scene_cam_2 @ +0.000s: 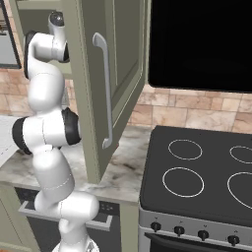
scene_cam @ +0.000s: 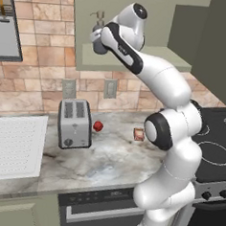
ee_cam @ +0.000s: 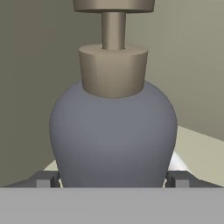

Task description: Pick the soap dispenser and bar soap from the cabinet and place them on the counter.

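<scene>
pincer (ee_cam: 113, 178) tips flanking soap dispenser (ee_cam: 113, 135)

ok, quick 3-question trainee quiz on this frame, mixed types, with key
1. True or false: the bar soap is already on the counter.
2. The soap dispenser stands: A) in the cabinet B) by the toaster C) on the stovetop.
3. Fill in: the gripper is ____ with a fingertip on each side of the dispenser's body.

Key: 1 true; 2 A; 3 closed
</scene>
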Tool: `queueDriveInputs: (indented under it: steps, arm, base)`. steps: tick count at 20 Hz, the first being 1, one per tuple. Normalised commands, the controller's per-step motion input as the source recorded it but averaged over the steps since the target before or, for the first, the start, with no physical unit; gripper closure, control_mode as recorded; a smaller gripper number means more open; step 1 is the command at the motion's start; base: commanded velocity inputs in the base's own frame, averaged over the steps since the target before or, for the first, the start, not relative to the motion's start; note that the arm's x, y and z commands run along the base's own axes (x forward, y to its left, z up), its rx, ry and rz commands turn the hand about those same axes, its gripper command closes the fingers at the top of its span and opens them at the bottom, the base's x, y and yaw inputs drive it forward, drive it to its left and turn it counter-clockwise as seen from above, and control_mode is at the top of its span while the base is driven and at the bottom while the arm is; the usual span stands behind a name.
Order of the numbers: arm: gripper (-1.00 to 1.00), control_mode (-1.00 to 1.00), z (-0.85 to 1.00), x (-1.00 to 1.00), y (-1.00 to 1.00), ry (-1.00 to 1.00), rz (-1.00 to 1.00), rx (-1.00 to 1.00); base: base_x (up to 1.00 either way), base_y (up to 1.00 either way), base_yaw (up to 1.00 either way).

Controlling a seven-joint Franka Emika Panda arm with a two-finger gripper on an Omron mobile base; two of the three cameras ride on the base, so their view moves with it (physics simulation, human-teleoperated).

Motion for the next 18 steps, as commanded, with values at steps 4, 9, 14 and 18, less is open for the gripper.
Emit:
queueDriveInputs:
  steps: [4,9,14,18]
  arm:
    - [1.0,-1.0,0.25,-0.21,-0.15,-0.03,0.0,0.05]
    - [1.0,-1.0,0.16,-0.15,-0.11,0.0,-0.01,0.03]
    - [1.0,-1.0,0.0,-0.07,-0.06,0.0,-0.01,0.0]
    - [1.0,-1.0,0.0,-0.27,-0.12,-0.01,-0.01,0.02]
  base:
    - [0.0,0.0,0.0]
    - [0.0,0.0,0.0]
    - [0.0,0.0,0.0]
    - [0.0,0.0,0.0]
